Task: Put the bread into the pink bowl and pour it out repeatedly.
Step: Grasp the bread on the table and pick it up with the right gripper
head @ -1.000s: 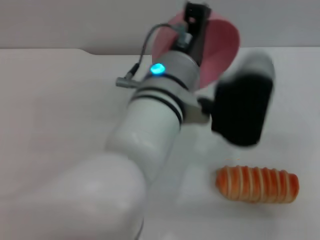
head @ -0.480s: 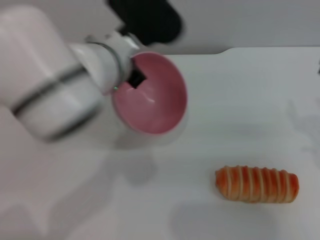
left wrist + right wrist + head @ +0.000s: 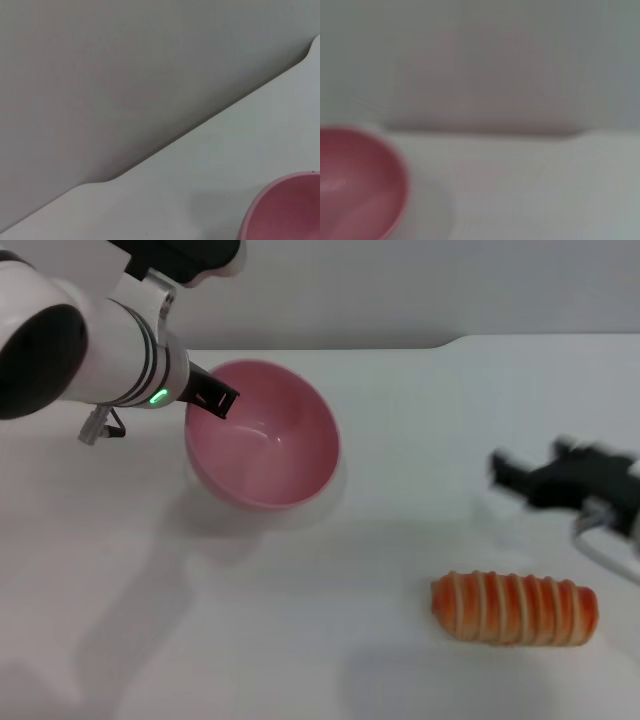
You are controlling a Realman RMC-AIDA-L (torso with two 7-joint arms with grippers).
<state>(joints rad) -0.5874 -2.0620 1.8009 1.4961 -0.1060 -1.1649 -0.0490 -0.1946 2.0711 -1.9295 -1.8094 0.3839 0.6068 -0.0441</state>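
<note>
The pink bowl (image 3: pixel 262 435) is held mouth-up and empty above the white table, left of centre. My left gripper (image 3: pixel 215 400) is shut on its left rim, one dark finger reaching over the edge. The bowl also shows in the left wrist view (image 3: pixel 285 207) and the right wrist view (image 3: pixel 355 185). The bread (image 3: pixel 515 608), orange-brown with cream stripes, lies on its side at the front right, away from the bowl. My right gripper (image 3: pixel 528 472) is blurred at the right edge, above and behind the bread, open and empty.
The white table (image 3: pixel 400 420) ends at a far edge against a grey wall (image 3: pixel 420 290). Nothing else lies on it.
My left arm swung the bowl from a high tipped pose down and leftward, and it is now held mouth-up in the air. My right gripper has come into view from the right. The bread has not moved.
</note>
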